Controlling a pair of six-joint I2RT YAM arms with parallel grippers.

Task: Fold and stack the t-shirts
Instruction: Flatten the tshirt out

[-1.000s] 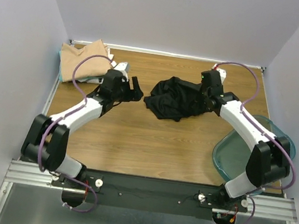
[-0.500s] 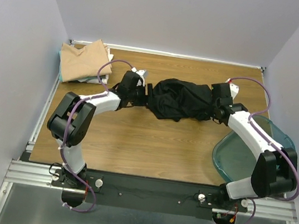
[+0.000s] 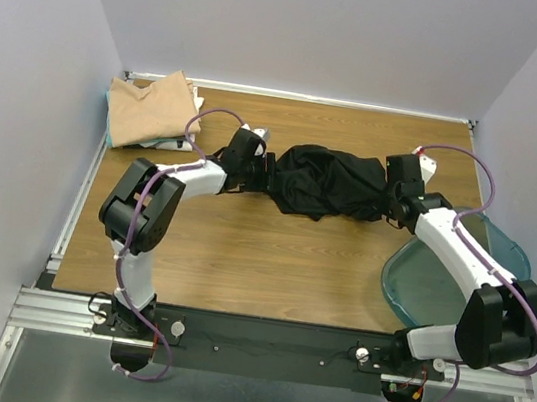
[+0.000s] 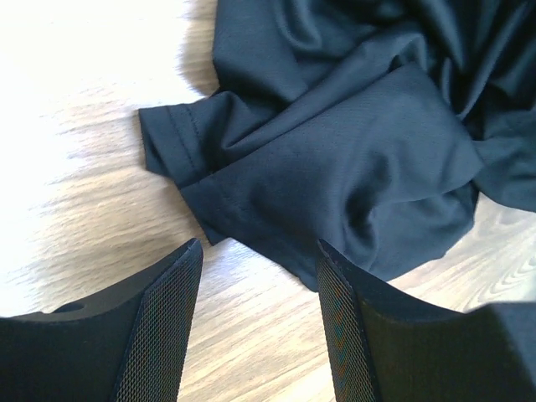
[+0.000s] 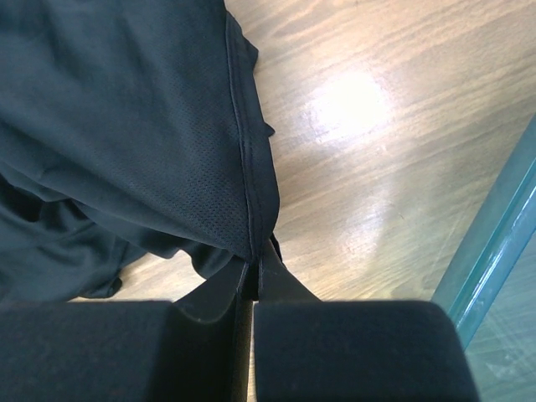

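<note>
Black t-shirt [image 3: 330,182] lies bunched mid-table toward the far side, long axis left-right, between the two grippers. Right gripper [image 3: 390,201] is pinched shut on its right hem. Left gripper [image 4: 260,251] has jaws apart and holds nothing. The shirt's left sleeve edge is just ahead of it, so the left arm is nearer that end. Tan t-shirt [image 3: 146,107] is at far left.

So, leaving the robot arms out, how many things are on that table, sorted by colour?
Black t-shirt: 1
Tan t-shirt: 1
Clear teal bin: 1
Pale cloth under the tan one: only an edge shows, cannot count
Total: 3 that can be counted
</note>
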